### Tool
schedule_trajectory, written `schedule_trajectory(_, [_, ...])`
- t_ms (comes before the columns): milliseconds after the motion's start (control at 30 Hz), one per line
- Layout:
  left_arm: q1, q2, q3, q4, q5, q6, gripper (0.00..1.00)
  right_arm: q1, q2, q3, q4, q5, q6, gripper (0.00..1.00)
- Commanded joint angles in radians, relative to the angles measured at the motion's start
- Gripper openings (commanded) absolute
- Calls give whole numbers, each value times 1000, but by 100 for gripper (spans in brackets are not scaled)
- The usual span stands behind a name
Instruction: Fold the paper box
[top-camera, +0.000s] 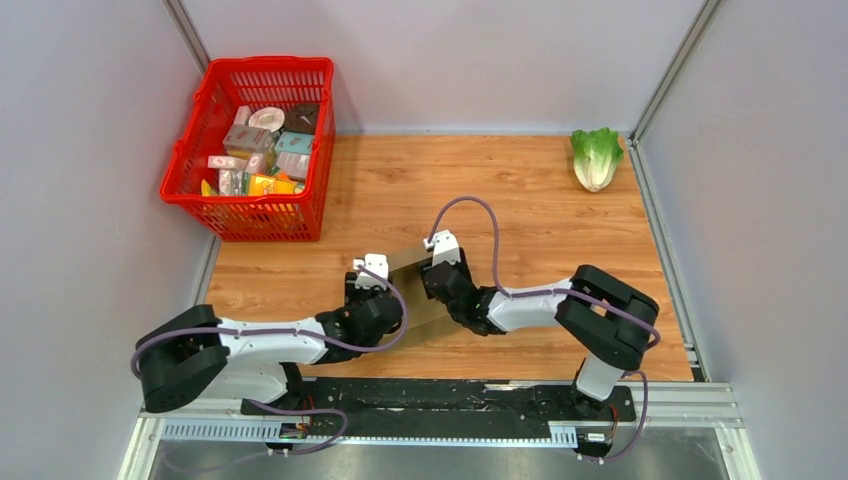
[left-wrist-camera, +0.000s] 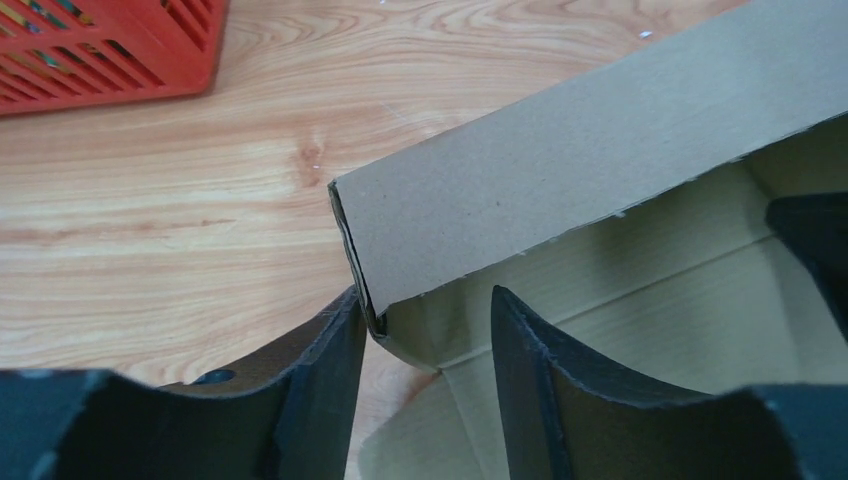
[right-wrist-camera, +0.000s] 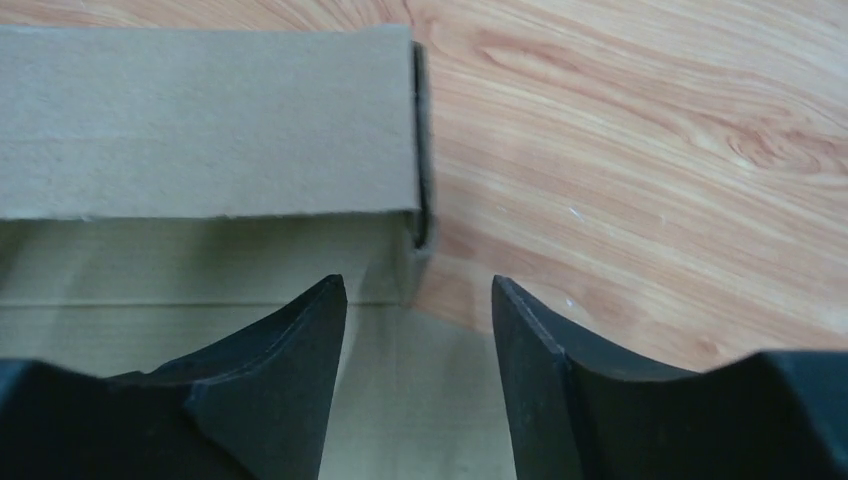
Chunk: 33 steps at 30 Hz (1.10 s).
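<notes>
The paper box (top-camera: 408, 262) is plain brown cardboard, partly folded, lying on the wooden table between my two grippers. In the left wrist view its raised long wall (left-wrist-camera: 560, 160) stands up, with its left end corner between my open fingers. My left gripper (left-wrist-camera: 424, 292) straddles that corner, one finger outside the box and one inside, not clamped. My right gripper (right-wrist-camera: 417, 280) is open over the box's right end, below the raised wall (right-wrist-camera: 200, 120), with a flat flap under it. In the top view the left gripper (top-camera: 383, 290) and right gripper (top-camera: 437, 275) sit at opposite ends.
A red basket (top-camera: 250, 215) filled with small printed packages stands at the back left; its corner shows in the left wrist view (left-wrist-camera: 100, 60). A green lettuce (top-camera: 597, 157) lies at the back right corner. Grey walls enclose the table.
</notes>
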Motion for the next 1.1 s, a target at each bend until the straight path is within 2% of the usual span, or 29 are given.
schedule_trajectory(0, [0, -166, -4, -135, 135, -52, 61, -33, -163, 29, -223, -41, 97, 61])
schedule_trajectory(133, [-1, -369, -51, -275, 267, -81, 63, -36, -307, -16, -348, -88, 126, 74])
schedule_trajectory(200, [2, -509, -57, -362, 345, -77, 63, -36, -352, -24, -481, -108, 146, 79])
schedule_trajectory(267, [4, -651, -62, -427, 434, -66, 63, -38, -423, -34, -579, -128, 164, 80])
schedule_trajectory(367, [10, -830, -45, -500, 540, -51, 62, -39, -495, -59, -647, -315, 216, 80])
schedule_trajectory(467, [11, -959, -4, -537, 615, -20, 60, -39, -503, -62, -701, -470, 311, 78])
schedule_trajectory(533, [11, -989, 33, -542, 641, 6, 60, -38, -497, -80, -700, -521, 369, 75])
schedule_trajectory(633, [11, -960, 81, -536, 706, 41, 60, -38, -493, -106, -666, -539, 407, 70])
schedule_trajectory(733, [11, -836, 136, -541, 769, 58, 59, -39, -486, -119, -651, -507, 399, 61])
schedule_trajectory(833, [11, -664, 180, -504, 884, 106, 51, -38, -455, -116, -640, -477, 378, 51])
schedule_trajectory(967, [4, -419, 211, -378, 1010, 152, 49, -39, -417, -103, -617, -449, 365, 42])
schedule_trajectory(1067, [-67, -324, 233, -321, 958, 218, 54, -48, -403, -102, -618, -434, 417, 36])
